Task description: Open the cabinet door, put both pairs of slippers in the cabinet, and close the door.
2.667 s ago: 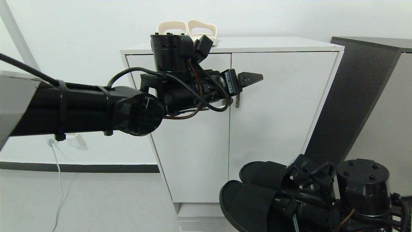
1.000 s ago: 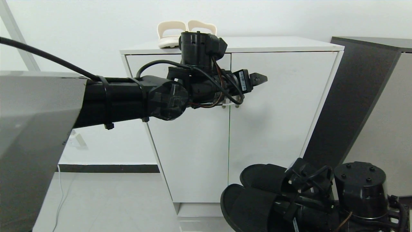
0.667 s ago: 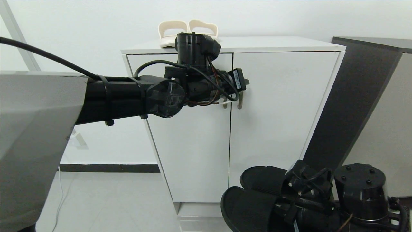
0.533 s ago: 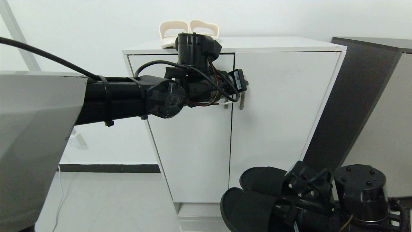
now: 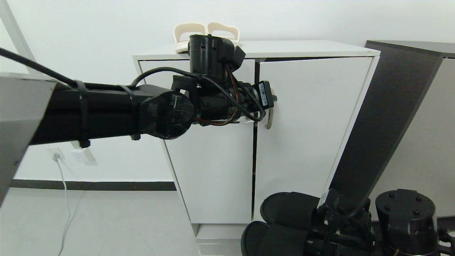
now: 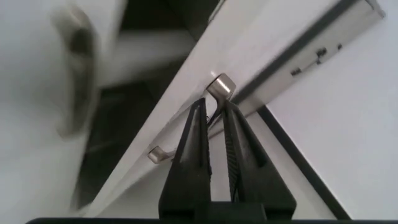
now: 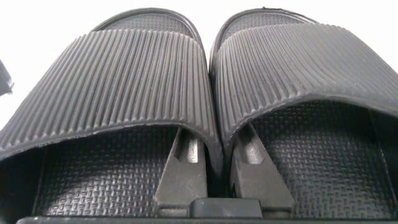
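Note:
A white two-door cabinet [image 5: 305, 117] stands ahead, and its right door [image 5: 312, 142] is ajar by a narrow dark gap. My left gripper [image 5: 270, 106] is shut on that door's metal handle [image 5: 269, 121]. In the left wrist view the two fingers pinch the handle bar [image 6: 217, 87] with the gripper [image 6: 212, 106] shut around it. A cream pair of slippers [image 5: 206, 30] lies on the cabinet top. Low on the right, my right gripper [image 7: 217, 174] is shut on the black pair of slippers [image 7: 143, 81], pinching their inner sides together. The black slippers [image 5: 284, 213] hang in front of the cabinet's base.
A tall dark grey panel [image 5: 387, 117] leans against the cabinet's right side. The left door's handle [image 5: 249, 121] sits close beside the held one. A wall socket with a white cable [image 5: 58, 160] is at the left, above open floor [image 5: 106, 220].
My left gripper went from open beside the doors to shut on the right door's handle. That door has swung slightly ajar. The right arm with the black slippers has sunk a little.

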